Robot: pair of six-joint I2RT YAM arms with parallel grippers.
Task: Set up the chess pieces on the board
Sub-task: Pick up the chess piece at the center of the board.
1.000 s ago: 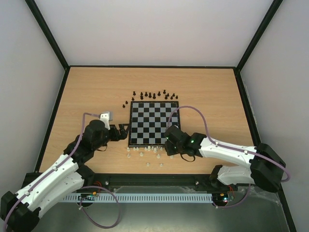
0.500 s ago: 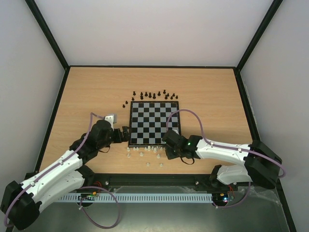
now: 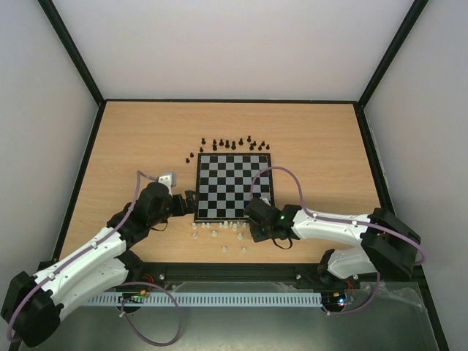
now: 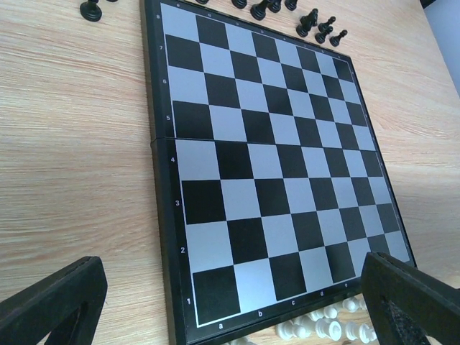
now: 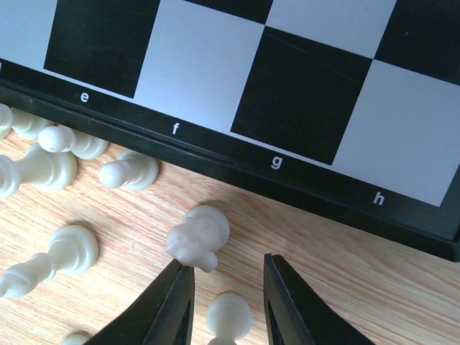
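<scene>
Top external view: the board point(image 3: 232, 186) lies mid-desk point(image 3: 146, 146), every square bare. Black chess pieces point(image 3: 232, 144) cluster toward the far edge, cream pieces point(image 3: 219, 230) toward the near edge. Left end effector point(image 4: 230, 291) gapes wide. Right end effector point(image 5: 228, 277) hovers narrowly parted over a cream piece, gripping nothing. By my judgement, all placing remains.

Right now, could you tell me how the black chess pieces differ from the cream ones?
Colour: the black chess pieces are dark, the cream chess pieces pale. Place: the black ones line the far edge of the board; the cream ones lie scattered off its near edge. Attention: the right gripper hangs open over the cream ones; neither gripper is at the black ones. Shared: no visible square holds either.
</scene>
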